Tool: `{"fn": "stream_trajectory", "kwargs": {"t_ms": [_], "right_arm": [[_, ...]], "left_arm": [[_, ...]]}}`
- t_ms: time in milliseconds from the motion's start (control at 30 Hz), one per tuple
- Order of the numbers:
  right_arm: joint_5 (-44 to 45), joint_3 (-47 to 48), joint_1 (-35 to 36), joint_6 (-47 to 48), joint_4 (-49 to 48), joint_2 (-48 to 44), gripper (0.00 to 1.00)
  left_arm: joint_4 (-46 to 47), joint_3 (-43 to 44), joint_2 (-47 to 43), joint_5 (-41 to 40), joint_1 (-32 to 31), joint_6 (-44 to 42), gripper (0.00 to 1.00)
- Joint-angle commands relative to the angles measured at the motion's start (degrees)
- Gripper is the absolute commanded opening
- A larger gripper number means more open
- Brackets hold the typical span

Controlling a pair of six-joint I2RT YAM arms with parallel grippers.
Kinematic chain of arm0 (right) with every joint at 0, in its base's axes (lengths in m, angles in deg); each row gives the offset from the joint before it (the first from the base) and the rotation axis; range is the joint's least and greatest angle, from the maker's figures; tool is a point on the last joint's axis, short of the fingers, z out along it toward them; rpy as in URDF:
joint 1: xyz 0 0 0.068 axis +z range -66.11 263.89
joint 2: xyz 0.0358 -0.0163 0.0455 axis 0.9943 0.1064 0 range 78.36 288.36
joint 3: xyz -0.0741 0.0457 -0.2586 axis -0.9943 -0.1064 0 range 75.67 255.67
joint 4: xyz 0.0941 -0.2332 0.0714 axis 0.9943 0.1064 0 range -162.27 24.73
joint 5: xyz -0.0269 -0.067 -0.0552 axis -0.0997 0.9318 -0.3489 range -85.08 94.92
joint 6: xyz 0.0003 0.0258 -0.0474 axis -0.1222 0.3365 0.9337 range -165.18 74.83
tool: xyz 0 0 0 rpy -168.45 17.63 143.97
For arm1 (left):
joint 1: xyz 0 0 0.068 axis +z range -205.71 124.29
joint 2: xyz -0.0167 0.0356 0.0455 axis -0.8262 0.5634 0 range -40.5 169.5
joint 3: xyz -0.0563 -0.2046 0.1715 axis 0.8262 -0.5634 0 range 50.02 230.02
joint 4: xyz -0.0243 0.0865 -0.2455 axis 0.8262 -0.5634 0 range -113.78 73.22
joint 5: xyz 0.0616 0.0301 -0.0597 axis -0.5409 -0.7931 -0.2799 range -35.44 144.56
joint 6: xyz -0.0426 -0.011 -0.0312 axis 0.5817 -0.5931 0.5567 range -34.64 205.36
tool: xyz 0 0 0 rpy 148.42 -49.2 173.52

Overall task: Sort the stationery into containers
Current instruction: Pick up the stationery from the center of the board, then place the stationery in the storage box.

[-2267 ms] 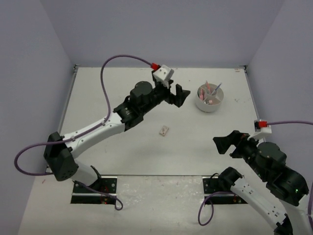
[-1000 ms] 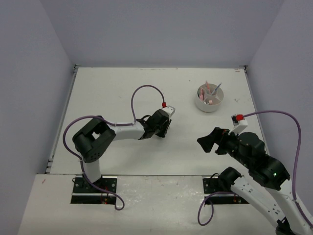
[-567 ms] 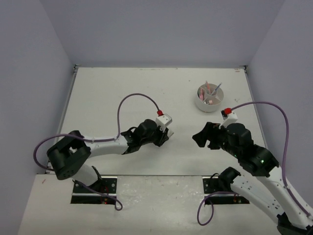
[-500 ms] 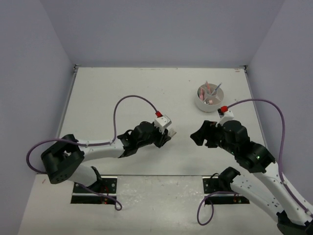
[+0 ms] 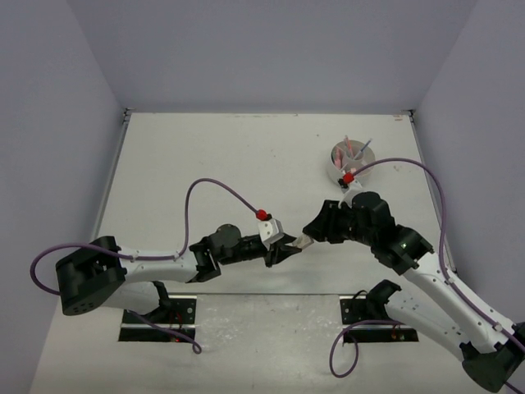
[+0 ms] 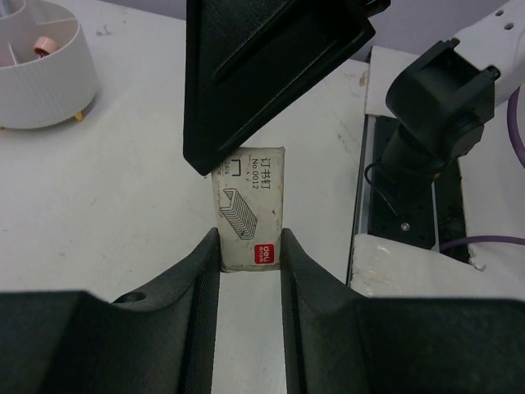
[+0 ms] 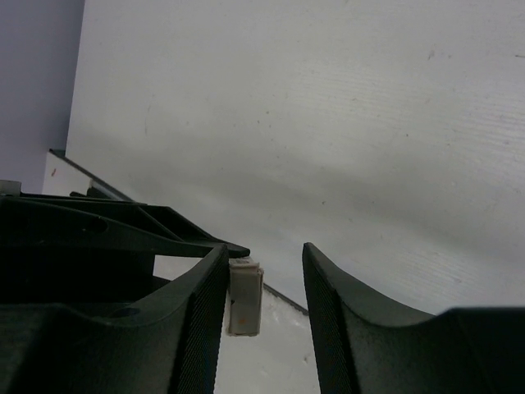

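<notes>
We see the left fingers (image 6: 205,283) pinching a small staple box (image 6: 250,205) by its near end, one finger flat against each long side, the printed label facing the left wrist camera. In the overhead view the box (image 5: 302,242) is held over the tabletop (image 5: 205,164) near the middle, just right of and a little below centre, between the two arms.

The right fingers (image 7: 349,316) are spread around the box's far end. From the right wrist camera the box (image 7: 244,297) lies right against one finger, with a clear gap to the other. From the left wrist camera, one right finger (image 6: 262,74) covers the top of the label.

The white round tub (image 5: 358,167) sits at about 2 o'clock on the tabletop, partly hidden behind the right arm and well apart from the box. Thin pens (image 5: 351,148) stand up out of it. In the left wrist view the tub (image 6: 41,78) shows at 10 o'clock, its inner dividers visible.
</notes>
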Motion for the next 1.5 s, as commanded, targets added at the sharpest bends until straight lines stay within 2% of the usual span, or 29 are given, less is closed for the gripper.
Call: {"fn": "stream_trajectory", "kwargs": {"t_ms": [0, 167, 267, 333, 400, 467, 567, 667, 733, 767, 900, 967, 1000, 1033, 1133, 1167, 1233, 1333, 1467], "right_arm": [[-4.71, -1.99, 0.03, 0.18, -2.91, -0.54, 0.42], [-6.43, -3.11, 0.03, 0.52, -2.9, -2.44, 0.33], [-6.68, -3.17, 0.03, 0.44, -2.81, -3.72, 0.36], [-7.01, -3.08, -0.04, 0.48, -2.59, -4.14, 0.34], [-7.22, -3.02, 0.03, 0.63, -2.18, -4.44, 0.2], [-7.28, -3.18, 0.03, 0.71, -1.9, -4.69, 0.15], [-8.12, -3.78, 0.03, 0.71, -2.2, -4.69, 0.17], [-9.71, -3.8, 0.03, 0.97, -2.48, -3.78, 0.38], [-10.24, -3.7, 0.03, 1.07, -2.55, -3.33, 0.39], [-10.47, -3.58, 0.03, 1.13, -2.5, -3.09, 0.37], [-9.69, -3.26, 0.03, 0.93, -2.48, -3.79, 0.0], [-8.38, -3.04, 0.03, 0.58, -2.26, -4.45, 0.0], [-7.65, -2.76, 0.03, 0.47, -2.15, -4.78, 0.0], [-6.92, -2.6, 0.03, 0.32, -2.06, -5.04, 0.0], [-2.08, -1.06, 0.03, 0.27, -0.3, -5.19, 0.0], [0.04, -0.41, 0.03, 0.27, 0.59, -5.05, 0.0], [7.67, 2.07, -0.06, 0.53, 3.26, -4.01, 0.0], [20.0, 5.9, -0.74, 0.86, 6.32, -1.34, 0.0], [24.88, 9.17, -4.65, 2.85, 6.97, 2.72, 0.0]], "left_arm": [[8.91, -0.34, -0.97, 1.41, -0.56, -1.78, 0.0], [9.48, -0.25, -1.04, -0.19, -0.73, -2.07, 0.0], [9.48, -0.24, -1.02, -0.51, -0.74, -2.17, 0.0], [9.41, -0.19, -0.93, -0.71, -0.76, -2.25, 0.0], [9.41, -0.26, -0.96, -0.95, -0.75, -2.36, 0.0], [9.35, -0.26, -1.0, -1.75, -0.82, -2.83, 0.0], [9.07, -0.26, -0.95, -2.62, -0.83, -3.68, 0.0], [8.87, -0.35, -1.05, -3.87, -0.83, -4.54, 0.0], [8.79, -0.35, -1.15, -4.14, -0.75, -4.81, 0.0], [8.73, -0.35, -1.26, -4.25, -0.8, -4.98, 0.0], [8.27, -0.26, -1.5, -4.3, -0.83, -5.22, 0.0], [7.91, -0.26, -1.57, -4.22, -0.83, -5.22, 0.0], [7.76, -0.26, -1.63, -4.14, -0.83, -5.22, 0.1], [7.61, -0.2, -1.78, -4.18, -0.83, -5.16, 0.26], [3.33, 1.56, -1.98, -7.46, -0.83, -3.62, 0.9], [1.01, 1.84, -2.01, -8.74, -0.83, -3.07, 1.0], [-5.94, 5.98, -1.25, -14.28, -0.83, -1.97, 1.0], [-22.62, 12.88, -0.31, -24.3, -0.83, 2.64, 1.0], [-32.38, 13.38, -3.88, -28.88, -0.83, 7.44, 1.0]]}}
